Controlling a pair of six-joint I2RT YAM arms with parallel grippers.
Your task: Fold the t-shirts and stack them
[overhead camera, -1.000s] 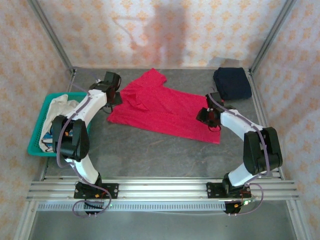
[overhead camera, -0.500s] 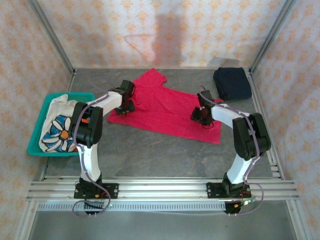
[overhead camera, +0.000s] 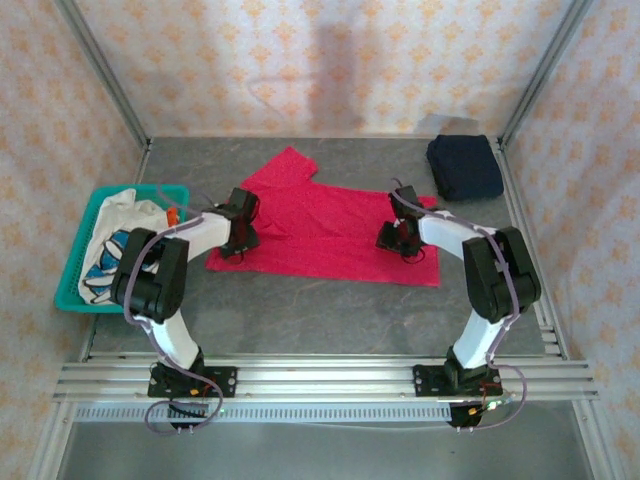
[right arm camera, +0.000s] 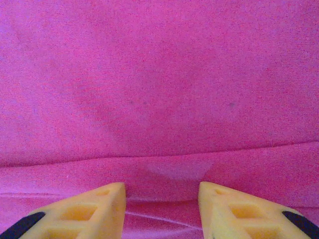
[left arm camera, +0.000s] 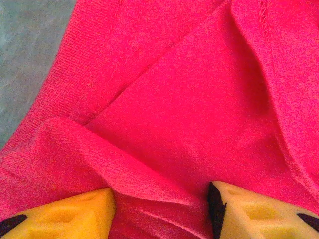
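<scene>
The red t-shirt point(overhead camera: 320, 220) lies spread across the middle of the table. My left gripper point(overhead camera: 238, 240) is at its left edge, and in the left wrist view point(left arm camera: 162, 211) a raised fold of red cloth point(left arm camera: 164, 124) sits pinched between the yellow fingers. My right gripper point(overhead camera: 392, 238) is on the shirt's right part. Its wrist view point(right arm camera: 162, 209) shows its fingers apart over the red cloth point(right arm camera: 159, 99). The folded navy t-shirt point(overhead camera: 465, 167) rests at the back right. The white flower-print t-shirt point(overhead camera: 110, 245) lies in the teal basket point(overhead camera: 64, 292).
The basket stands at the table's left edge, close beside the left arm. Metal frame posts point(overhead camera: 100, 70) rise at the back corners, and the aluminium rail point(overhead camera: 320, 380) runs along the near edge. Bare grey tabletop point(overhead camera: 320, 310) lies in front of the red shirt.
The left gripper went from the back left onto the shirt's left edge, closed on it and drew it nearer. The right gripper shifted slightly left. The shirt now lies straighter.
</scene>
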